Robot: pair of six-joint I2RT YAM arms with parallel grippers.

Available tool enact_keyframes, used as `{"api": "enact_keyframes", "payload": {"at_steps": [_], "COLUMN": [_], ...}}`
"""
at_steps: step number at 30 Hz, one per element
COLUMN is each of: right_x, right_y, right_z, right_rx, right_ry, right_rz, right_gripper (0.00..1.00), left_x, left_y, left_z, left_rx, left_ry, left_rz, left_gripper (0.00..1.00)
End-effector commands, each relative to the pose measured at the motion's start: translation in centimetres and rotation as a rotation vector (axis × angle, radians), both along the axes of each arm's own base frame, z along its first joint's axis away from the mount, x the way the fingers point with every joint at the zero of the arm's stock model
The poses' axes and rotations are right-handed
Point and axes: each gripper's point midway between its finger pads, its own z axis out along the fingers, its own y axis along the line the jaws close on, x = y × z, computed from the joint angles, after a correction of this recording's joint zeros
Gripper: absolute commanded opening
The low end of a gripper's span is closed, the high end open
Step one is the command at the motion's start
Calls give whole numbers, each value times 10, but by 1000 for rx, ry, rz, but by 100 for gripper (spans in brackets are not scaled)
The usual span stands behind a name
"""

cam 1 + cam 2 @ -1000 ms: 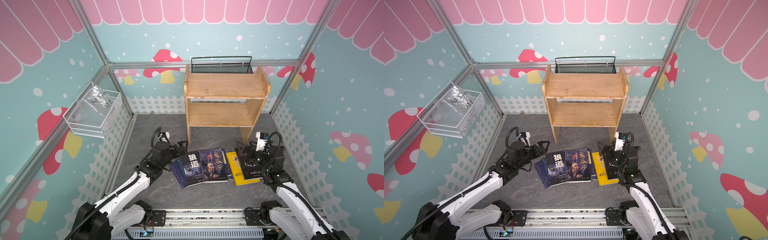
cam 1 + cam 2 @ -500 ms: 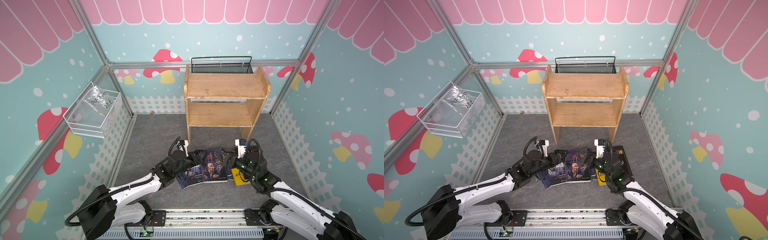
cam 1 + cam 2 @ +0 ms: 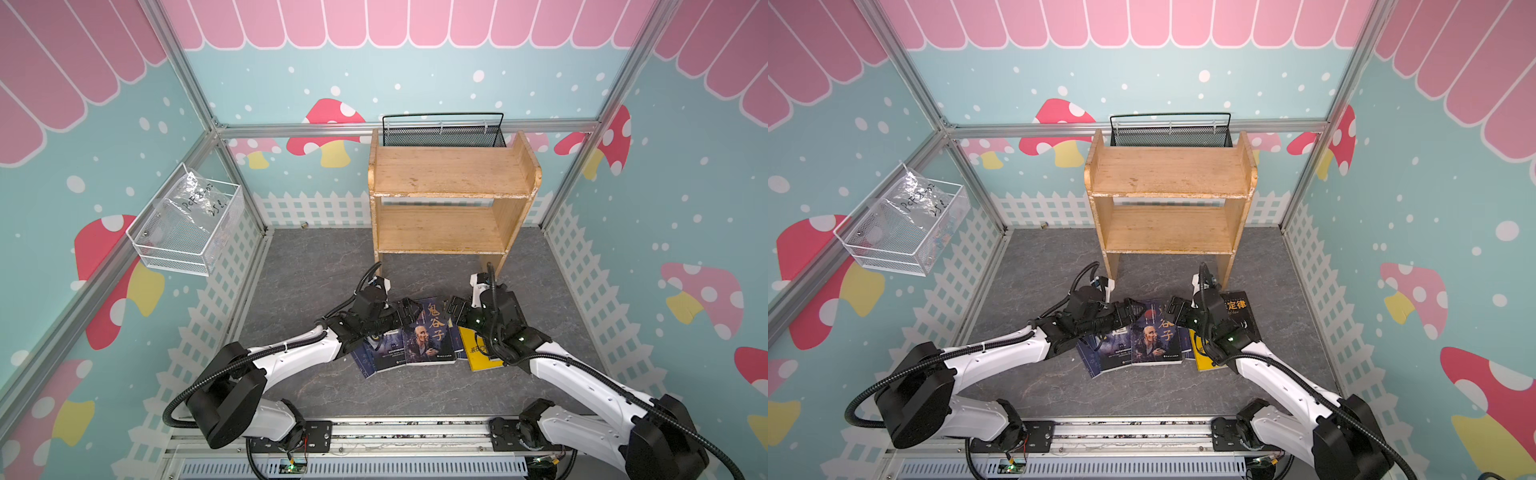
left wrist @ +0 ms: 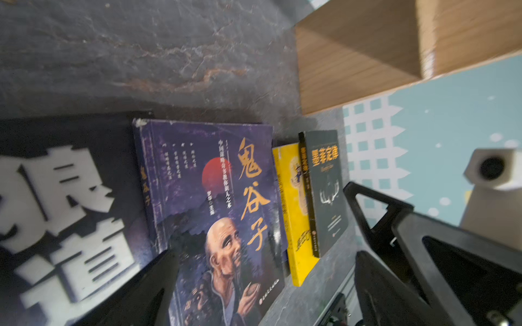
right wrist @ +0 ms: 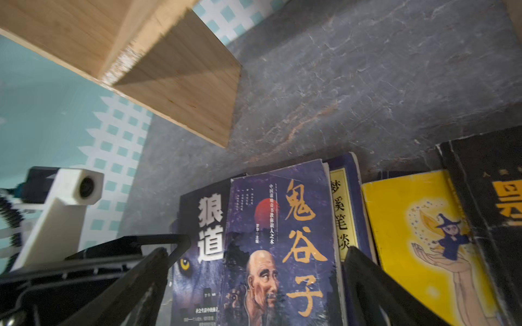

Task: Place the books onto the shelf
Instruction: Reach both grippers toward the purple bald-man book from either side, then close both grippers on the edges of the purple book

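Several books lie flat in a row on the grey floor in front of the shelf (image 3: 449,174) (image 3: 1167,172). The robed-man book (image 3: 430,336) (image 4: 214,197) (image 5: 282,225) lies on top in the middle. Left of it is the wolf-eye book (image 3: 388,351) (image 5: 206,225). On its right lie a navy book (image 5: 343,209), the yellow book (image 3: 478,353) (image 4: 293,214) and the black antler book (image 3: 1237,309) (image 4: 327,192). My left gripper (image 3: 413,313) (image 4: 264,254) and right gripper (image 3: 453,307) (image 5: 258,251) hover low, facing each other across the robed-man book. Both are open and hold nothing.
A black mesh basket (image 3: 442,131) hangs behind the shelf top. A white wire basket (image 3: 187,228) with a plastic bag is fixed to the left wall. The shelf's plank legs (image 4: 353,62) (image 5: 180,93) stand just behind the books. Fence-printed walls close in three sides.
Both arms have swung in from the outer ends of the book row toward the middle book. Both grippers stayed open, and the books have not moved.
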Motion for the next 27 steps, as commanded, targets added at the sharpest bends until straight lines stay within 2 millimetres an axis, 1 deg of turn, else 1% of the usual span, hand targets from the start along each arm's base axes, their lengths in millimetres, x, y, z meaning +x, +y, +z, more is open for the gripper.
{"api": "enact_keyframes", "payload": {"at_steps": [1, 5, 8, 10, 14, 17, 18, 20, 23, 24, 27], "right_x": [-13, -16, -16, -16, -18, -18, -18, -18, -18, -18, -16], "right_y": [-1, 10, 17, 21, 28, 32, 34, 39, 47, 49, 51], "right_z": [-35, -58, -72, -82, -104, -113, -115, -118, -120, -122, -124], "right_rx": [-65, -27, -28, -42, -51, -27, -17, 6, 36, 38, 40], "right_ry": [114, 151, 164, 188, 251, 265, 264, 267, 263, 267, 250], "right_rz": [43, 84, 121, 147, 183, 187, 195, 209, 245, 253, 266], "right_gripper": [97, 94, 92, 89, 77, 74, 70, 67, 61, 59, 58], "left_x": [-20, -26, -27, -27, -25, -21, -20, -16, -10, -9, -4], "left_y": [13, 9, 7, 4, -4, -9, -13, -24, -38, -41, -43], "left_z": [-41, -56, -63, -66, -73, -76, -76, -67, -50, -42, -18], "left_rx": [157, 167, 168, 158, 107, 85, 69, -2, -105, -140, -256], "left_ry": [90, 114, 119, 123, 123, 122, 124, 107, 80, 68, 18], "left_rz": [-45, -61, -64, -73, -72, -66, -70, -86, -101, -105, -100], "left_gripper": [99, 98, 98, 98, 98, 99, 98, 98, 98, 98, 98]}}
